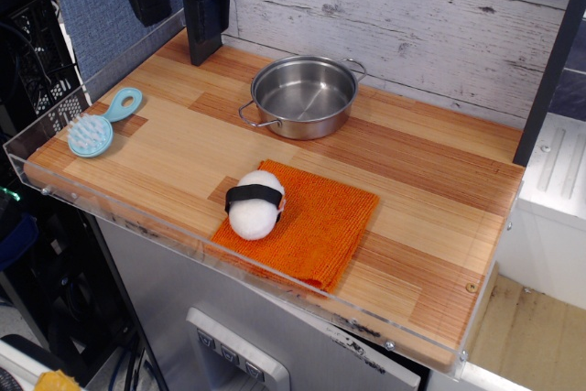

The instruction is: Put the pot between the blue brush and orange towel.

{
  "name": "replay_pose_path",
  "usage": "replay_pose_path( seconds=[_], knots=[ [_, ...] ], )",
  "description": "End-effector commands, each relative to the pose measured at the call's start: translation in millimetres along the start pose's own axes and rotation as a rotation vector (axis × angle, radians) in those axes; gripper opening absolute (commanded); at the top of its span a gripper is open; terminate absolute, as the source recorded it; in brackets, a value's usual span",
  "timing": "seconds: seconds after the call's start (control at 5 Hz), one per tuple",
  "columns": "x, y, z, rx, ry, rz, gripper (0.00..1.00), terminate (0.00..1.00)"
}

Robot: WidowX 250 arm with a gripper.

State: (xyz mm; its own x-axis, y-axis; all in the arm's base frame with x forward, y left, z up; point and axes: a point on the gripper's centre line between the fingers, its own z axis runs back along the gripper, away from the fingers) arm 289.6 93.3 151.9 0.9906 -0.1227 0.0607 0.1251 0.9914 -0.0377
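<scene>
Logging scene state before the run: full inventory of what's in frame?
pot: 1, shiny steel, empty, back centre of the table, near the wall
blue brush: 1, light blue, left end of the table, bristle head toward the front edge
orange towel: 1, bright orange, front centre, lying flat
rice-ball toy: 1, white with a black band, on the towel's left corner
table: 1, wood-plank top with clear acrylic edging
wall: 1, whitewashed planks, behind the table
gripper: 1, black, hanging at the back left corner, apart from everything; jaw state unclear
</scene>
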Motion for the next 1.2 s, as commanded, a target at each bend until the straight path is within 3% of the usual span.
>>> replay_pose_path(
  seconds=[0.0, 0.4, 0.8, 1.0],
  knots=[
    [0, 0, 0, 0.000, 0.000, 0.000, 1.00, 0.00],
    [45, -29, -16, 0.046, -0.065, -0.048, 1.00, 0.00],
    [78, -54, -68, 0.083, -0.114, -0.079, 1.00, 0.00],
    [92, -51, -79, 0.077, -0.137, -0.034, 1.00, 0.00]
  ],
)
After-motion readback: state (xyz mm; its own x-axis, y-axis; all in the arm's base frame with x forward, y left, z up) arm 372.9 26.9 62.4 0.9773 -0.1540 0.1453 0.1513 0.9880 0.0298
